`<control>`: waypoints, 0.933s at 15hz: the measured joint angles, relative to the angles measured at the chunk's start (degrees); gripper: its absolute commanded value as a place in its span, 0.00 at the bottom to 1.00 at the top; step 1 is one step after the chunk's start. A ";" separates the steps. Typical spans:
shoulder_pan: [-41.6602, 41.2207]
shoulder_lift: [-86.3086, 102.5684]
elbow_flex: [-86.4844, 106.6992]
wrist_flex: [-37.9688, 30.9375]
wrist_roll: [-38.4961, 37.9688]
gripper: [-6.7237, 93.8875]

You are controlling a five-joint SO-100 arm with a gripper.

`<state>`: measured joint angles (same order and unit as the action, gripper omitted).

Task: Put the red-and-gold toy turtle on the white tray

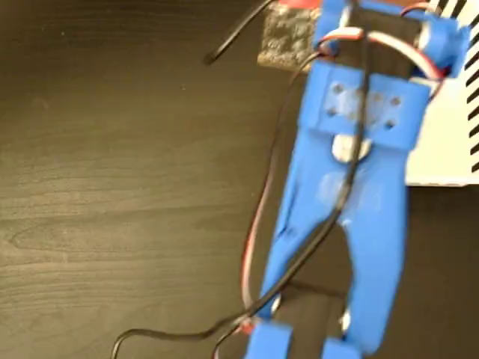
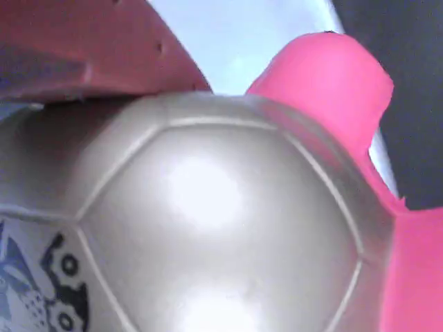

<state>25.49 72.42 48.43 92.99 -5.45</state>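
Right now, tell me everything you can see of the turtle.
In the wrist view the turtle fills the frame, very close. Its shell is a shiny domed surface with raised hexagon seams, silvery-gold in this light, and a black printed mark at lower left. A pink-red limb or head sticks up at upper right. A red shape crosses the top left, against the shell. Pale surface shows behind it. The fixed view does not show it.

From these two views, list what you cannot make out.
- Gripper: hidden in the fixed view behind the blue arm; its state is unknown.
- Toy turtle: fills the wrist view, cut off by the edges; whether it is held or resting is unclear.
- White tray: mostly cut off at the fixed view's right edge.
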 measured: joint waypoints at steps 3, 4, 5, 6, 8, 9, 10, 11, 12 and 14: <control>3.08 -10.63 -5.54 0.00 1.32 0.06; 3.60 -13.01 -6.06 0.00 1.32 0.06; 4.04 -15.03 -6.33 0.00 1.32 0.06; 4.22 -16.88 -6.42 0.00 1.32 0.06; 4.92 -18.54 -6.42 0.00 1.32 0.06; 5.45 -18.81 -6.42 -0.53 1.67 0.06; 5.54 -18.81 -6.42 -1.14 2.20 0.06; 5.45 -18.81 -6.42 -1.85 2.20 0.06; 5.71 -18.90 -6.42 -2.20 2.20 0.06; 6.50 -20.13 -6.42 -2.37 2.20 0.06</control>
<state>31.99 52.29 42.01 90.62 -3.25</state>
